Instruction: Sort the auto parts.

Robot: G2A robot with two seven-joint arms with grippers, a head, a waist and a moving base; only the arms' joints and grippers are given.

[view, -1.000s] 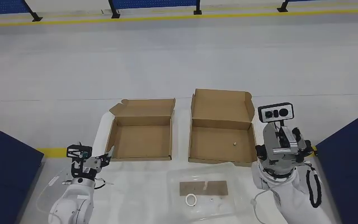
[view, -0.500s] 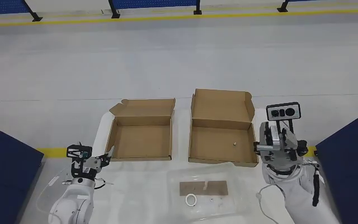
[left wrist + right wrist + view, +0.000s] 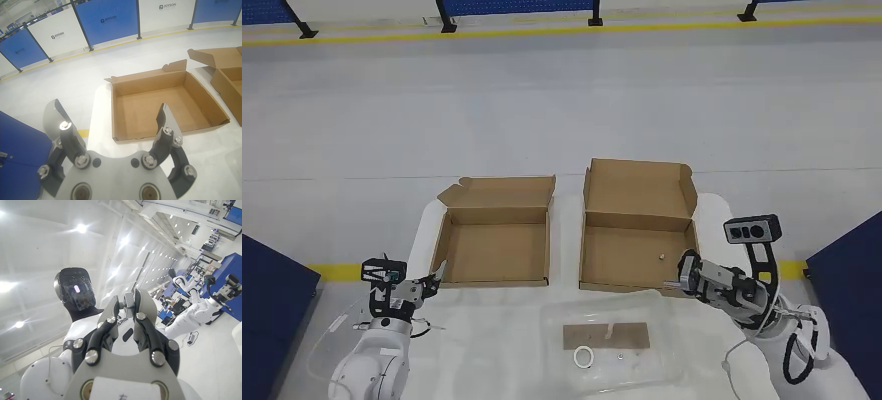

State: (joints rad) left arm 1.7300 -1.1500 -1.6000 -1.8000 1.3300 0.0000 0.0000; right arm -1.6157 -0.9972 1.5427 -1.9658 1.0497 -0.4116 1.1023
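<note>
White table is carrying the sort: the right gripper is pinching a small metal part close beside the right box (probably its bin), while the left gripper is hanging wide open, empty, facing the left box.

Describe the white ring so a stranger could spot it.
On the table, nearer the robot than the two open cardboard boxes, lies a clear plastic container. The white ring sits inside, beside the brown cardboard strip: the only hoop-shaped part.
</note>
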